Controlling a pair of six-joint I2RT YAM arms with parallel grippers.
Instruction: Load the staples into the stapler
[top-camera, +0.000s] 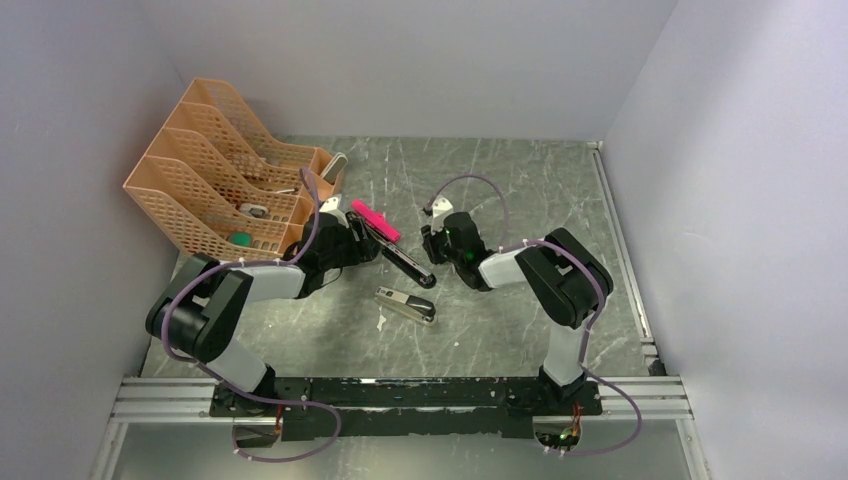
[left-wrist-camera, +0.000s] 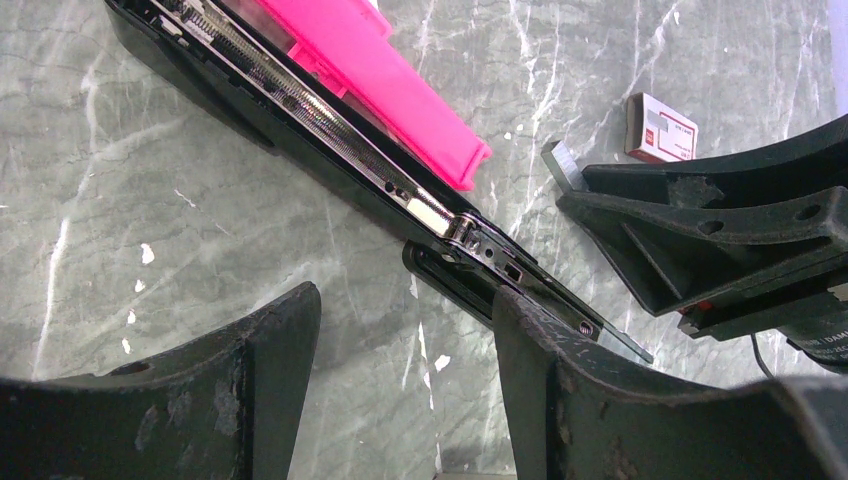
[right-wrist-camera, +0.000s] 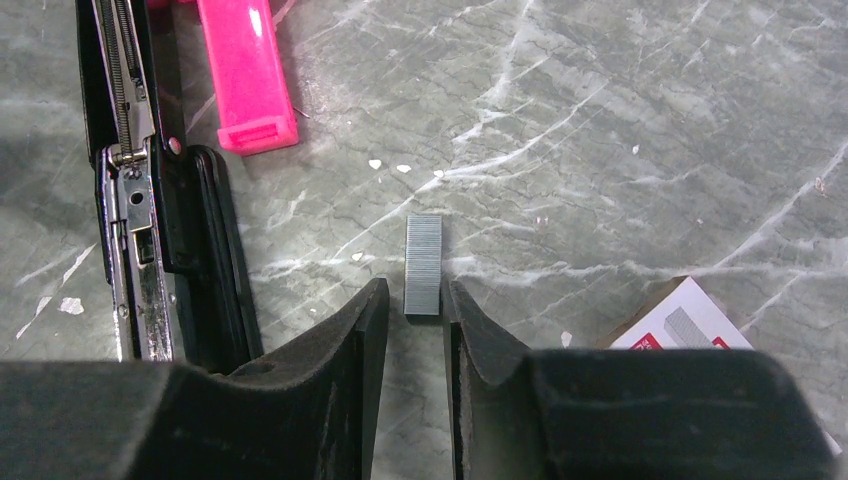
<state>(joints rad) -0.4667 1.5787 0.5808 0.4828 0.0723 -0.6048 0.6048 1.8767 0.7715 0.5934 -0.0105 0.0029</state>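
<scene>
Your right gripper (right-wrist-camera: 416, 293) stands slightly parted around the near end of the staple strip (right-wrist-camera: 423, 262), which lies flat mid-table (right-wrist-camera: 620, 150) beside the opened stapler (right-wrist-camera: 150, 230). Your left gripper (left-wrist-camera: 405, 300) gapes open at the stapler's end.

Black stapler (right-wrist-camera: 205, 250), silvery staples (right-wrist-camera: 423, 265), bright pink piece (right-wrist-camera: 245, 70); grey-green table (right-wrist-camera: 650, 150), white veins

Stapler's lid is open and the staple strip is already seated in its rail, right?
No. The stapler is open, but the staple strip is not in its rail: it is beside the stapler, between the right pincer's fingertips. The right wrist view shows it.
</scene>
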